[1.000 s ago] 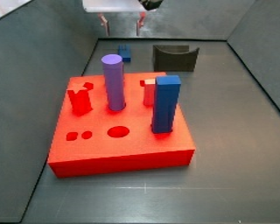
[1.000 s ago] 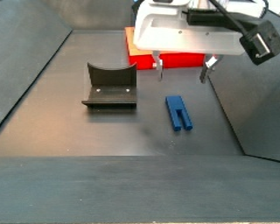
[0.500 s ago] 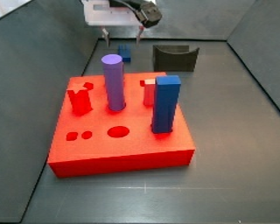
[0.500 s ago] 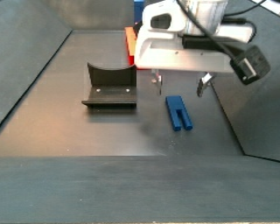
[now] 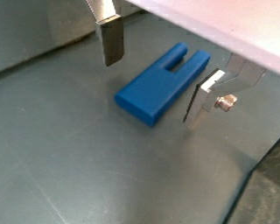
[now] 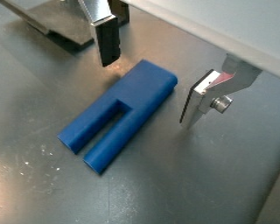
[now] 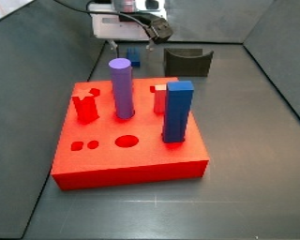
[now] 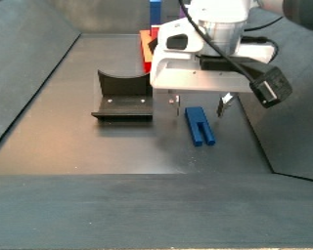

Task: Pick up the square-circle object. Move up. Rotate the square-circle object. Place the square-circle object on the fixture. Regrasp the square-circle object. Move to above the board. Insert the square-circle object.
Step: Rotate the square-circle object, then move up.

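Note:
The square-circle object (image 8: 199, 127) is a small dark-blue slotted piece lying flat on the grey floor, also seen in both wrist views (image 5: 164, 83) (image 6: 119, 112). My gripper (image 8: 199, 104) hangs low over its end nearest the board, open, with one silver finger (image 5: 111, 39) on each side (image 6: 205, 94) and a gap to the piece on both. In a side view the gripper (image 7: 131, 41) leaves most of the piece (image 7: 132, 58) visible. The fixture (image 8: 122, 96) stands beside it, dark with a U notch (image 7: 187, 61). The red board (image 7: 127, 141) lies nearer that camera.
On the board stand a tall purple cylinder (image 7: 120, 86), a tall blue square post (image 7: 178, 111) and short red pegs (image 7: 85, 105). Grey sloping walls (image 8: 28, 88) enclose the floor on both sides.
The gripper has come down from above until its open fingers straddle the blue piece. The piece and the fixture have not moved.

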